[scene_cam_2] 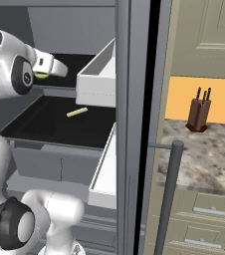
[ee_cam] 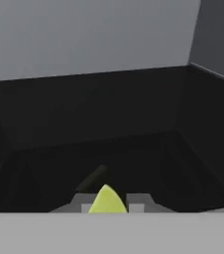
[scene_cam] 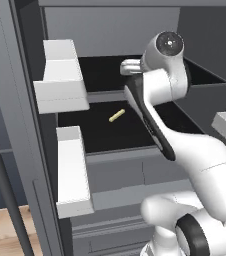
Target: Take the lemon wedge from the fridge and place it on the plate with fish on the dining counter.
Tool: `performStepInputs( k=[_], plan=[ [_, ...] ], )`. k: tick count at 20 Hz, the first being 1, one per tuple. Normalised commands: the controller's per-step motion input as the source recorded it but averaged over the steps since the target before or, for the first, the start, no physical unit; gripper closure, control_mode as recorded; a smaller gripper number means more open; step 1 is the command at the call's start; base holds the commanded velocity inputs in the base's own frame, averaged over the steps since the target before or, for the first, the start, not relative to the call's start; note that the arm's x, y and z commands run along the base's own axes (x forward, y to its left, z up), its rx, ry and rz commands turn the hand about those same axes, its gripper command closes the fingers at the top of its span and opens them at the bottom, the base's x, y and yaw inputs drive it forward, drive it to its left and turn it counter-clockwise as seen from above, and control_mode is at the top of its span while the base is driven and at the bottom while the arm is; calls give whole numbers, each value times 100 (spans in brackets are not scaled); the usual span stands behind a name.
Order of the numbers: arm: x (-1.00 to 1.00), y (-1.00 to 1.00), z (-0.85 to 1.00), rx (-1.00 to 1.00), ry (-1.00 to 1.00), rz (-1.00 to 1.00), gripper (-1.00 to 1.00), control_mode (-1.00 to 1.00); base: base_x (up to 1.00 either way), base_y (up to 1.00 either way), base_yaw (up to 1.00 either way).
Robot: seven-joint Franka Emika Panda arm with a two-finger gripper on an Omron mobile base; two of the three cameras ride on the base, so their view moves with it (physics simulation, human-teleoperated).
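The fridge [scene_cam: 16,105] stands open and my arm reaches onto its dark upper shelf [scene_cam: 102,70]. In the hand view the yellow-green lemon wedge [ee_cam: 106,200] sits between the two fingertips, touching both, and my gripper [ee_cam: 107,205] is shut on it. From the right base view a bit of the lemon wedge [scene_cam_2: 41,75] shows just under my gripper [scene_cam_2: 45,72], low over the shelf. In the left base view my gripper [scene_cam: 128,67] is partly hidden behind the wrist. The plate, the fish and the dining counter are out of view.
A pale yellow stick [scene_cam: 116,115] lies on the lower shelf. White door bins [scene_cam: 60,75] hang on the left door, and another bin [scene_cam_2: 98,78] on the right door. A knife block [scene_cam_2: 199,114] stands on a stone-topped counter [scene_cam_2: 204,157] right of the fridge.
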Motion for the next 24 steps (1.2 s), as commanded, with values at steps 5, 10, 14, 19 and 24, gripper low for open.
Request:
performStepInputs(
  k=[5, 10, 14, 19, 24],
  plan=[
    [-100, 0, -35, 0, -29, 4, 100, -100, 0, 0, 0],
    [-100, 0, 17, 1, -43, 14, 100, -100, 0, 0, 0],
    [-100, 4, 3, 1, -22, 28, 100, -100, 0, 0, 0],
    [-20, 0, -3, 0, 0, 10, 100, 100, -72, -7, 57],
    [0, 0, 0, 0, 0, 0, 100, 100, -71, -11, 78]
  ],
)
